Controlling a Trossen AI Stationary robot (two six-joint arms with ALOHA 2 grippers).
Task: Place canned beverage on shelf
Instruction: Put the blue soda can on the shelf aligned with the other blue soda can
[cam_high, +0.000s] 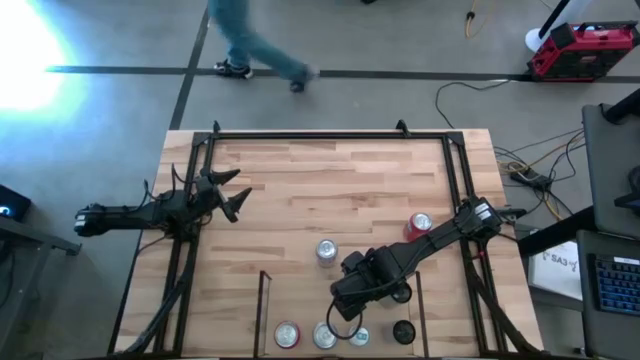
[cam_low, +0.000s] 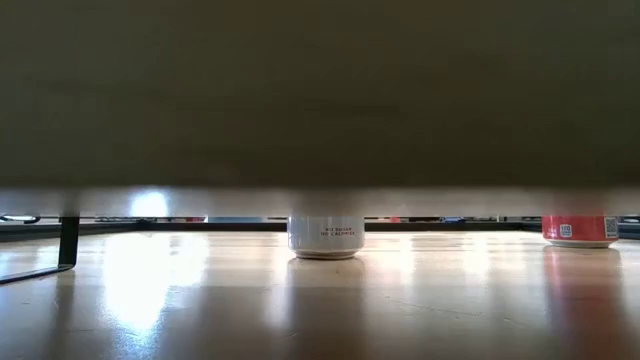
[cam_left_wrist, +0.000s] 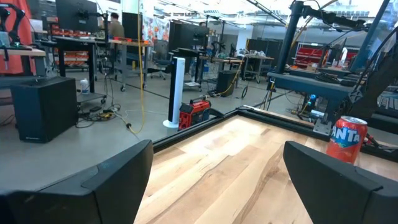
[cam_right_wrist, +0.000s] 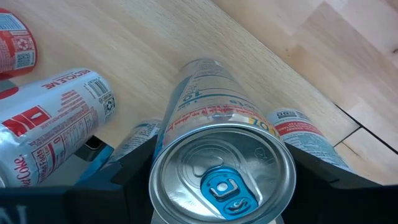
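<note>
From above, the right end effector (cam_high: 352, 312) is hanging over the shelf (cam_high: 262, 310) at the surface's (cam_high: 330, 190) near edge. In its wrist view, its fingers are clenching a silver can (cam_right_wrist: 217, 155), seemingly above other cans. The left end effector (cam_high: 238, 192) is waiting released.

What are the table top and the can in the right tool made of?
The table top looks like pale wooden planks with a light sheen: grain and joints show. The can, held by the right tool, looks like shiny bare metal, probably aluminium, with a printed side.
</note>
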